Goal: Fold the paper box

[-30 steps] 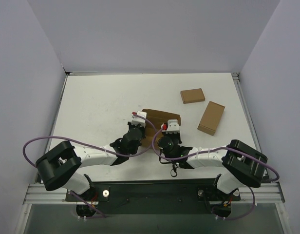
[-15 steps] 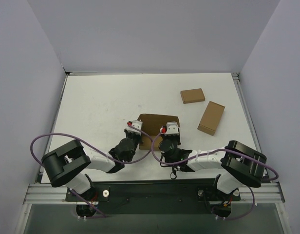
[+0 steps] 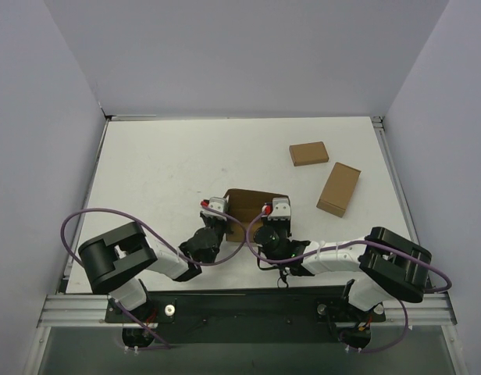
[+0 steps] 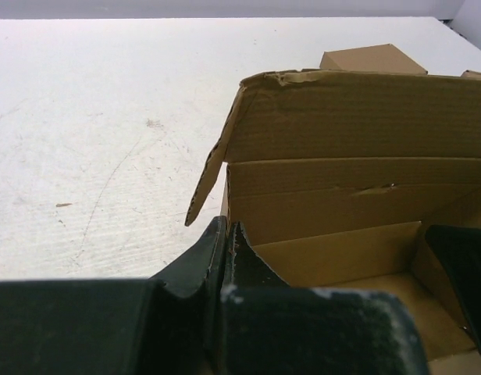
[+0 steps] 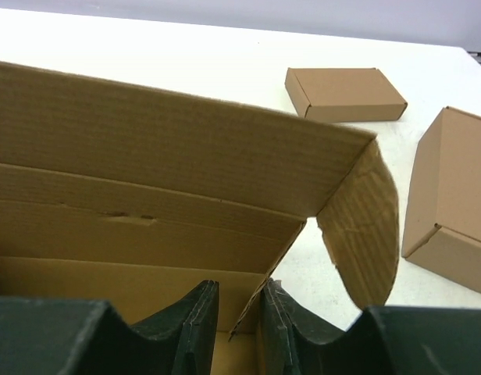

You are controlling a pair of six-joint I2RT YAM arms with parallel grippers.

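At the near middle of the counter (image 3: 162,164), the left fingers (image 4: 209,254) are pinched almost together on the left side wall of the paper box (image 3: 252,203), and the right fingers (image 5: 195,316) straddle its right side wall, still partly open. The box sits open-topped between them, showing a bare cardboard floor inside, with its rear panel upright and a flap drooping at each end. Farther right lie a longer closed carton (image 3: 339,189) and, beyond it, a flat closed carton (image 3: 308,153).
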